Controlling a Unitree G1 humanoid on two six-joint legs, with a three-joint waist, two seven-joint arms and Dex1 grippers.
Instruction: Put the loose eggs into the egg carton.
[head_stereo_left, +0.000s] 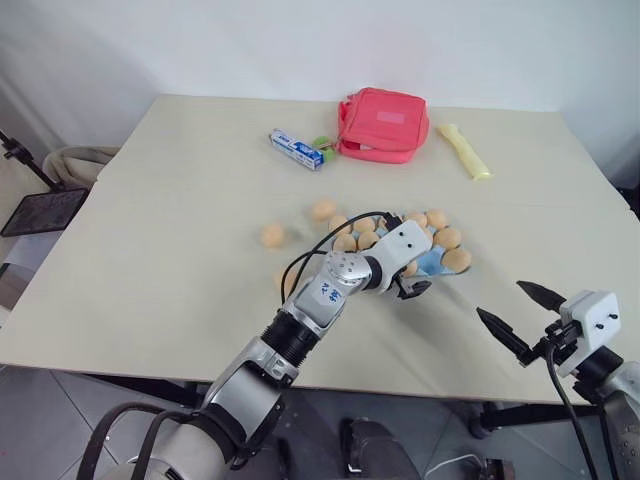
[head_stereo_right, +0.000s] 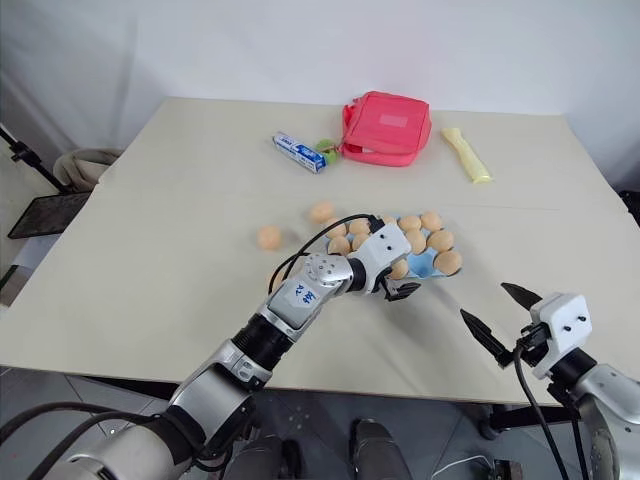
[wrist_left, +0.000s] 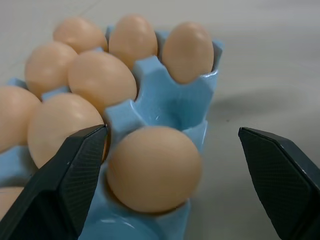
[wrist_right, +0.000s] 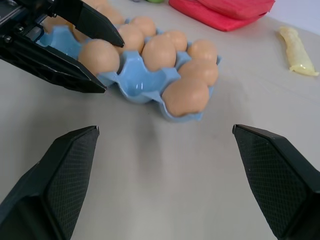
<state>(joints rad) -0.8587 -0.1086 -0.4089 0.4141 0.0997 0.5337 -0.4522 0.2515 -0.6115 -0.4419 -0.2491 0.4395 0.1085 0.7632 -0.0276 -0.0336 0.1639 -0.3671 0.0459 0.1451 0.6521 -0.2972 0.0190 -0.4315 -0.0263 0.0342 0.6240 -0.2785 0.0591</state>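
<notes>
The light blue egg carton (head_stereo_left: 432, 263) lies right of the table's middle, with several tan eggs in its cups and at least two bare cups (wrist_right: 142, 87). My left gripper (wrist_left: 171, 130) hangs open at the carton's near side, a finger on each side of an egg (wrist_left: 155, 167) that sits in a middle cup. Neither pad touches it. Three loose eggs (head_stereo_left: 272, 235) (head_stereo_left: 322, 210) rest on the table to the left of the carton. My right gripper (head_stereo_left: 520, 315) is open and holds nothing, near the front right edge, short of the carton (wrist_right: 135, 87).
A red zip pouch (head_stereo_left: 383, 123) sits at the back, with a blue-and-white tube (head_stereo_left: 296, 149) and a small green item (head_stereo_left: 321, 143) beside it. Further right lies a yellow object (head_stereo_left: 465, 150). A black tray on a stand (head_stereo_left: 40, 210) is off the table's left side.
</notes>
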